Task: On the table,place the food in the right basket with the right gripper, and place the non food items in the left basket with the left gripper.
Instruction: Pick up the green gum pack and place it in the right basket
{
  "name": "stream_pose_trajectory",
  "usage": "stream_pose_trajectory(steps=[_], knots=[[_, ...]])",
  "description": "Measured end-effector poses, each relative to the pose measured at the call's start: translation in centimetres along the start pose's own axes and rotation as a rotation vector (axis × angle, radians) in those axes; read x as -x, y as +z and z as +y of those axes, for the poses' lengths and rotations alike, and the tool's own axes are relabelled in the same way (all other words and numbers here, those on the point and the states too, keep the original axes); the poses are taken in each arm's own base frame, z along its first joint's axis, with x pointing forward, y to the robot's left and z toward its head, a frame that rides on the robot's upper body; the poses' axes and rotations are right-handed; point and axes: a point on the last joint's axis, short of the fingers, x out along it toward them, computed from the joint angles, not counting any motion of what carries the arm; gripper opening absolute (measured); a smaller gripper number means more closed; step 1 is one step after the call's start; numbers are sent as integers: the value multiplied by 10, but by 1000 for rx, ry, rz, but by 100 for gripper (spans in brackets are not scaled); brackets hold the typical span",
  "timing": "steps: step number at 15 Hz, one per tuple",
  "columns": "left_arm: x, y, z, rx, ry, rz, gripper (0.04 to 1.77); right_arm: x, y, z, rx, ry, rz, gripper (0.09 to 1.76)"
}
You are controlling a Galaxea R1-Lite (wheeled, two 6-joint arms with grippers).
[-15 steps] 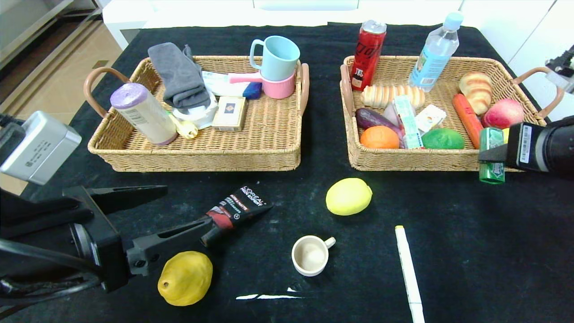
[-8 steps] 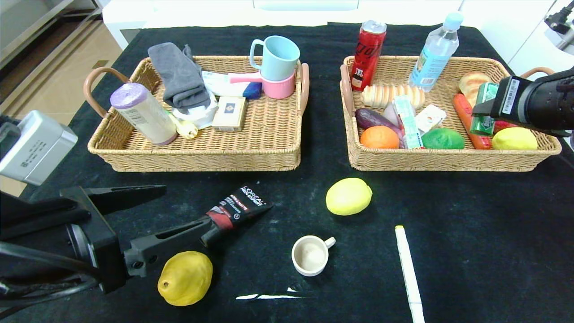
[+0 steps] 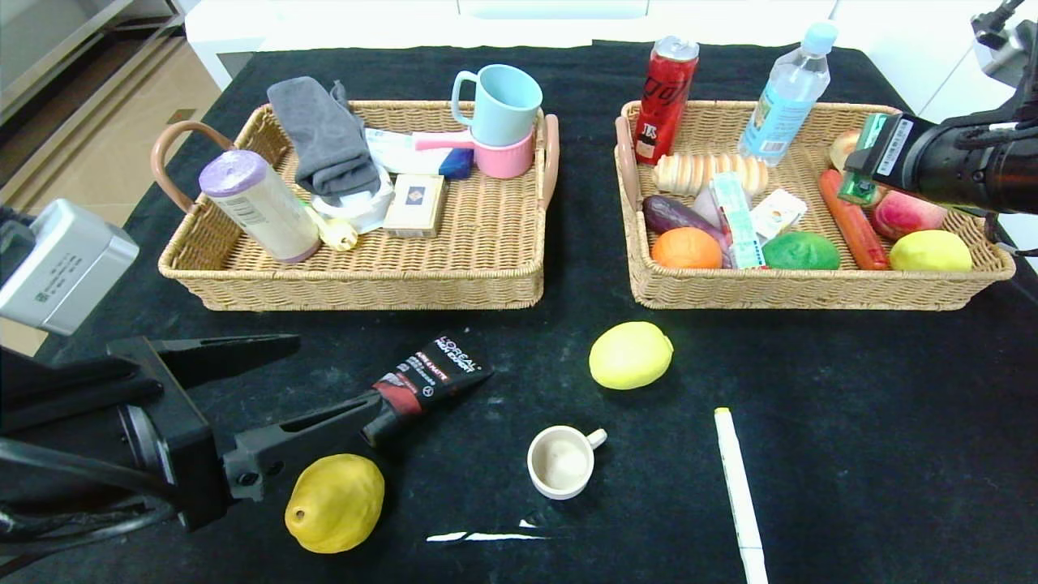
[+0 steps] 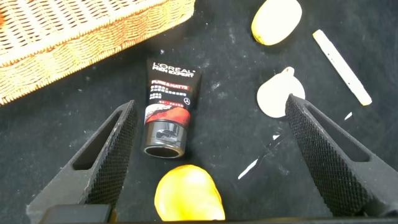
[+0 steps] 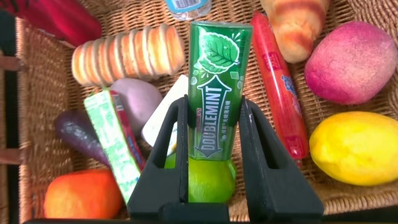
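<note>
Gum pack [image 5: 216, 87] was clamped upright between the fingers of my right hand [image 5: 214, 124], which over the last second had swung it up from the front of the right basket [image 3: 811, 288] to hang over its fruit. I judged only the release was left for that item.

My left hand [image 3: 288, 381] waited low over the desk [image 3: 892, 422], jaws spread wide and empty, the cosmetic tube [image 4: 166, 112] lying between its fingers and the bumpy yellow fruit [image 3: 334, 503] just beside them.

Beyond it, the left basket [image 3: 365, 284] held mugs, a grey cloth and a purple-lidded bottle. Under my right hand lay bread, a wrapped sausage, an apple, a lime and a lemon.
</note>
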Motion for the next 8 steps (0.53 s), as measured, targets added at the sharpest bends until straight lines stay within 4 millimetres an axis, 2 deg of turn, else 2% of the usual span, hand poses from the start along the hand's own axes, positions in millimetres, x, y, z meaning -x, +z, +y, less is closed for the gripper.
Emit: stream_pose_trajectory(steps=[8], knots=[[3,1,0,-9,1,-9,172,-23,-13,0,1,-7,11,57]])
